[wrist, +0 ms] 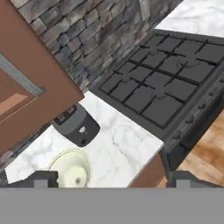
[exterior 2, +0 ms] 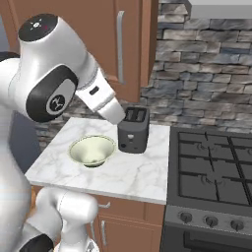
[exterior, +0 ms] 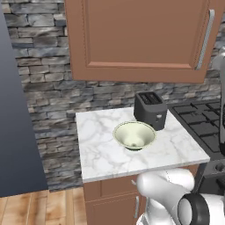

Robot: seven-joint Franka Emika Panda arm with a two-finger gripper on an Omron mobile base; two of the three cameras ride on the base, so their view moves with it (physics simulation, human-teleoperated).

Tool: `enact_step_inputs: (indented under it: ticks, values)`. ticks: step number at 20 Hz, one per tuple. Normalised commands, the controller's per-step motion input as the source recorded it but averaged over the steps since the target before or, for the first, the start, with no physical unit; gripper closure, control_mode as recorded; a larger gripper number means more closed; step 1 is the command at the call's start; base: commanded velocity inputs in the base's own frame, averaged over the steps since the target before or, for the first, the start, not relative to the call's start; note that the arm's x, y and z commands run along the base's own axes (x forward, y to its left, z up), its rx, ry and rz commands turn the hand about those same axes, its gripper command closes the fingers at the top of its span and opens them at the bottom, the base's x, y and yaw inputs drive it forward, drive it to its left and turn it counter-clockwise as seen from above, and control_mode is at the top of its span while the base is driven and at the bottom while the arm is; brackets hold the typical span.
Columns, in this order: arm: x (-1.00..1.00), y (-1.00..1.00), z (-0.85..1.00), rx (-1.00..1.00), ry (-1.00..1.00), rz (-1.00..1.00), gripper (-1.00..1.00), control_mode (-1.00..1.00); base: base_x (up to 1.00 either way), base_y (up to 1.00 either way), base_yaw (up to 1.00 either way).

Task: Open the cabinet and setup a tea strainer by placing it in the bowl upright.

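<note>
While spread wide, claw (wrist: 109, 177) grips nothing above bowl (wrist: 70, 168).

Two base cameras look forward and down from behind the arm, left and right, sharing the marble counter (exterior: 105, 154), bowl (exterior: 134, 135) and toaster (exterior: 150, 109). The hand camera looks down along the gripper (wrist: 111, 177), tilted, onto that counter and the stove (wrist: 162, 83) beyond.
</note>
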Motion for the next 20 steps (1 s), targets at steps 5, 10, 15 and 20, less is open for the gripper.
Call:
enact_step_inputs:
  ticks: [5,10,15,20]
  values:
    - [0.02,-0.79,-0.02,0.84,0.00,0.07,-1.00,-1.00,0.00,0.00,0.00]
    - [0.16,-0.22,-0.28,0.63,0.00,0.11,-1.00,-1.00,0.00,0.00,0.00]
    - [0.20,0.00,-0.48,0.56,-0.01,0.12,-1.00,-1.00,0.00,0.00,0.00]
    - [0.30,0.04,-0.40,0.46,-0.02,0.12,-1.00,-1.00,0.00,0.00,0.00]
